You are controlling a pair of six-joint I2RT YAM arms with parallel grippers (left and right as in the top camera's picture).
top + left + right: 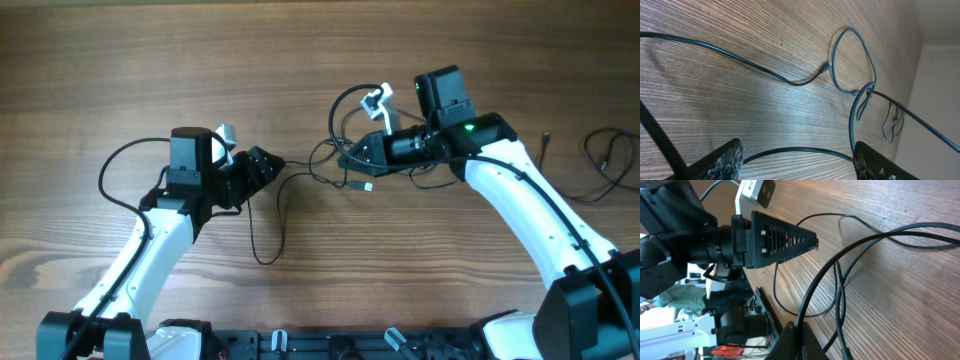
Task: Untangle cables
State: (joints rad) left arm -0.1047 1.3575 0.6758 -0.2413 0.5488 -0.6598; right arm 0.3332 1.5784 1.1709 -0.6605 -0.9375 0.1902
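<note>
Wood-grain tabletop fills every view. Nearest the robot's base, a slack loop of the cables sags toward the front edge, just beside the white left arm. One side of the loop runs to the tangle by the right gripper; the other rises to the left gripper, which stands open. In its wrist view the two fingers sit wide apart at the bottom corners. One dark strand curves across the wood between them without visibly touching either. Beyond the fingers in that view, another strand comes in from the left, dips, and ends in a small plug just beside a rounded loop.

From the left gripper's tip a single strand runs rightward to the right gripper. The two tips point at each other, near but apart. The right gripper is closed, its fingers together. In its wrist view, strands emerge right at the fingertips and arc away over the wood. It therefore appears to pinch the cables there, though the contact itself is hidden.

The tangle gathers around that tip, with loops above it and to its left. A silvery plug tip lies just below it on the table. Farthest off, at the right edge, a separate cable lies well apart from both grippers.
</note>
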